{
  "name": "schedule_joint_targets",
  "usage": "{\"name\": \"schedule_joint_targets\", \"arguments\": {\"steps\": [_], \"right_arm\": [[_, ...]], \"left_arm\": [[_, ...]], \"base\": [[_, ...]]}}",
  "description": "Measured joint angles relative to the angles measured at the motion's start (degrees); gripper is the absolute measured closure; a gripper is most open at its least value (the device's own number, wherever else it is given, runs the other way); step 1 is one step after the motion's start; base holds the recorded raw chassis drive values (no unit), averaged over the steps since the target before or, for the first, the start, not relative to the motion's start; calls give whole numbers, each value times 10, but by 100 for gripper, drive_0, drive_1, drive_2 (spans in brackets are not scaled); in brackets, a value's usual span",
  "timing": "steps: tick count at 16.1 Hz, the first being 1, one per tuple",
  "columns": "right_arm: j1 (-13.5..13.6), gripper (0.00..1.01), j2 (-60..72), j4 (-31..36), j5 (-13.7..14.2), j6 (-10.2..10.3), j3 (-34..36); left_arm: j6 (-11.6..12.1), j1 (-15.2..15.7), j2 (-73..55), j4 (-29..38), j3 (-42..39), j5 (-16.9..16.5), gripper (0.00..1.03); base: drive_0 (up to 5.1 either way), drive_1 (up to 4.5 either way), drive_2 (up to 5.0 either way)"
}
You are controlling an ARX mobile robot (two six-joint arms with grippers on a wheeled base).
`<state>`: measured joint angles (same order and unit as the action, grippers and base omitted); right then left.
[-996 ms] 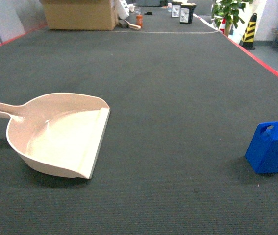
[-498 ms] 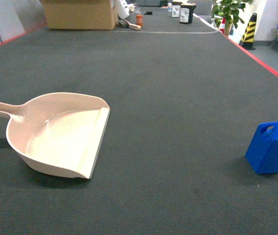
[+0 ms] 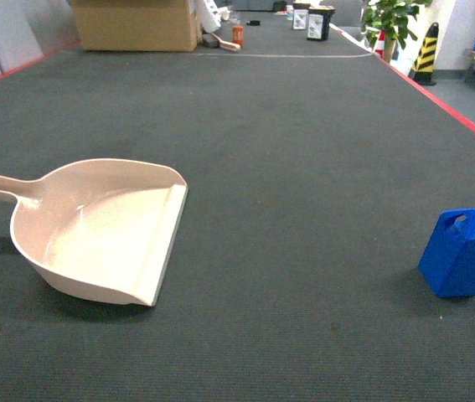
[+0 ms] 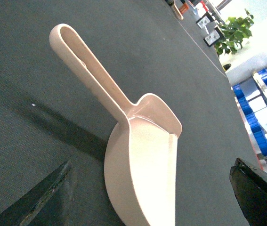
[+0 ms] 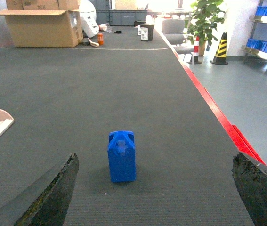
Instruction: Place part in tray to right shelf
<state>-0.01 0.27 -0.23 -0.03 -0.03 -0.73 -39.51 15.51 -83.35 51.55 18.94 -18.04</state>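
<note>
My right pincer (image 5: pixel 159 188) is spread wide, its two dark fingers (image 5: pixel 53 190) showing only at the bottom corners of my right wrist view, and nothing is caught between them. The part (image 5: pixel 122 156) stands upright on the dark grey mat (image 5: pixel 124 80) straight ahead of that pincer, a little left of the midline between the fingers and clear of both; its peaked, notched top faces up. In the head view the same blue block (image 3: pixel 462 252) sits far to the right, close to the frame's edge, with neither of my arms in sight there. My left pincer (image 4: pixel 152 197) is also parted and holds nothing, one finger (image 4: pixel 39 200) low at the left and the other at the lower right of its own view. The tray (image 4: pixel 142 169) lies on the mat directly ahead of and between those fingers, touched by neither, its long handle (image 4: pixel 91 70) running away up and to the left. From the head camera the tray (image 3: pixel 95 230) rests on the left with its flat lip turned toward the part, the two well apart. Beyond my right pincer, a red stripe (image 5: pixel 213 108) edges the mat, and a cardboard box (image 5: pixel 41 26) and a potted plant (image 5: pixel 204 21) stand at the far end.
</note>
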Motion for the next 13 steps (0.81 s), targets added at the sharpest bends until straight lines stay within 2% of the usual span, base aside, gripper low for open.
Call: {"name": "schedule_joint_targets", "arguments": {"steps": [3,7,13], "right_arm": [[0,3,0,0,0,0,0],[0,3,0,0,0,0,0],[0,3,0,0,0,0,0]], "left_arm": [[-42,-7,-132,31,79,-4,5],[-102,-9,-249,59,183,-14,5],[-163,-18,-356,59,295,1,5]], "base": [[0,0,0],[0,0,0],[0,0,0]]}}
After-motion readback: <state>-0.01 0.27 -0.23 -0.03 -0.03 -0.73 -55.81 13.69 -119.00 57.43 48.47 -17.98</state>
